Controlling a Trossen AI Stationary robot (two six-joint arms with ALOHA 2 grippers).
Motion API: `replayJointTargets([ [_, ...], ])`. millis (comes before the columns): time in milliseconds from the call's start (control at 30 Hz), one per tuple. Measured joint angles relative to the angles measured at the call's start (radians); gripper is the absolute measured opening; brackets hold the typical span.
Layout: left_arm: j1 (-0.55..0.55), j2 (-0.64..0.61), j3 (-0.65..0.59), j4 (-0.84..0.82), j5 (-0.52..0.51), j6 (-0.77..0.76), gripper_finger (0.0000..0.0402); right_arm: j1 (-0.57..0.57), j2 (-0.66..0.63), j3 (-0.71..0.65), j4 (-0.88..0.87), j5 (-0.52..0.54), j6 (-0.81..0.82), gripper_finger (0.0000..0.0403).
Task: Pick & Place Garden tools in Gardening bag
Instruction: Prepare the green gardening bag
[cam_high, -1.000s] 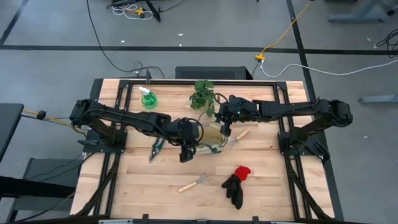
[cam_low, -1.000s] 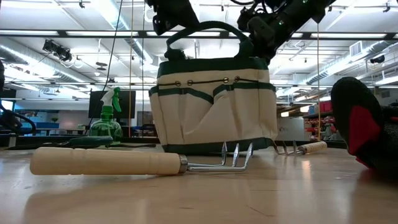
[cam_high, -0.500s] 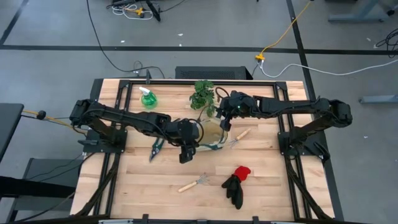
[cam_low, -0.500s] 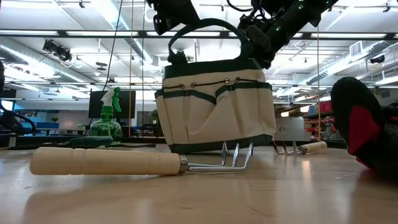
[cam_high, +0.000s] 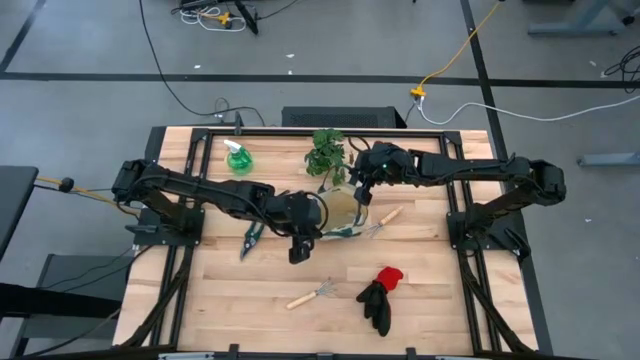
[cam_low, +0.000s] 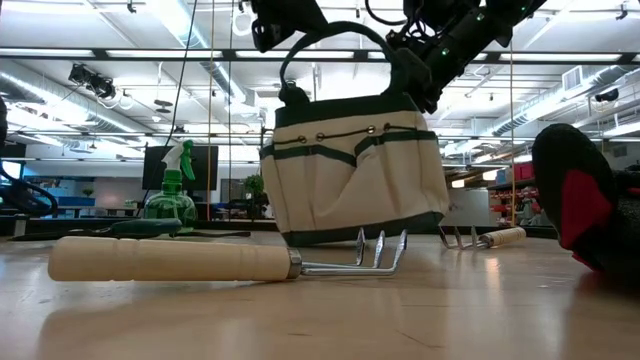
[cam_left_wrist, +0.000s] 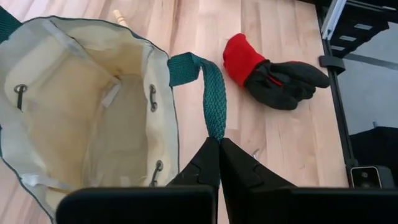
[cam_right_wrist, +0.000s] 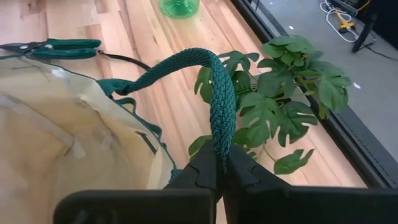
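The cream gardening bag (cam_high: 340, 212) with green trim stands open at the table's middle; in the low view (cam_low: 360, 170) it is tilted. My left gripper (cam_high: 300, 240) is shut on one green handle at the bag's near side. My right gripper (cam_high: 362, 185) is shut on the other handle at its far side. One wooden-handled rake (cam_high: 311, 295) lies near the front edge, the other (cam_high: 386, 217) to the right of the bag. The red-and-black gloves (cam_high: 380, 292), the shears (cam_high: 250, 238) and the green spray bottle (cam_high: 238, 158) lie on the table. My left gripper pinches the green webbing handle (cam_left_wrist: 215, 127) between its two fingers, at the top of the handle's loop. The fingers come from above the bag's near side. The strap runs down from the fingers to the bag's rim. My right gripper pinches the other green handle (cam_right_wrist: 222, 140) between its two fingers, at the top of its arch. The handle arches up from the bag's rim to the fingers. The bag hangs tilted below, its right bottom corner (cam_low: 440, 214) raised.
A small potted plant (cam_high: 325, 150) stands just beyond the bag, close to my right gripper, and shows in the right wrist view (cam_right_wrist: 280, 93). Dark frame rails run along the table's left, right and far edges. Bare wood lies at the front left.
My right gripper has gone toward the table's far edge with its handle. The bag has shifted toward the right and tipped, its right bottom corner rising while its left bottom stays low. My left gripper keeps its hold.
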Motion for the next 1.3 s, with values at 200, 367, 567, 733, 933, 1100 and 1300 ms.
replayJointTargets([
  [200, 0.0, 0.0, 0.0, 0.0, -0.001, 0.0, 0.0014, 0.001, 0.0, 0.0, 0.0, -0.002, 0.0, 0.0004],
  [367, 0.0, 0.0, 0.0, 0.0, -0.003, 0.0, 0.0017, 0.002, 0.0, 0.0, 0.0, -0.025, 0.0, 0.0004],
  [567, 0.002, 0.0, 0.0, 0.002, -0.003, 0.0, 0.0019, 0.001, 0.0, 0.0, 0.0, -0.026, 0.0, 0.0004],
  [733, 0.001, 0.0, 0.0, 0.001, -0.001, 0.001, 0.002, 0.002, 0.0, 0.0, 0.0, -0.026, 0.0, 0.0004],
  [933, 0.001, 0.0, 0.0, -0.001, 0.0, 0.002, 0.0026, 0.002, 0.0, 0.0, 0.0, -0.027, 0.0, 0.0004],
  [1100, 0.001, 0.0, 0.0, 0.0, -0.021, 0.009, 0.0066, 0.002, 0.0, 0.0, 0.0, -0.026, 0.0, 0.0004],
  [1300, 0.007, 0.0, 0.0, 0.0, -0.067, 0.053, 0.0114, 0.002, 0.0, 0.0, 0.0, -0.026, 0.0, 0.0004],
])
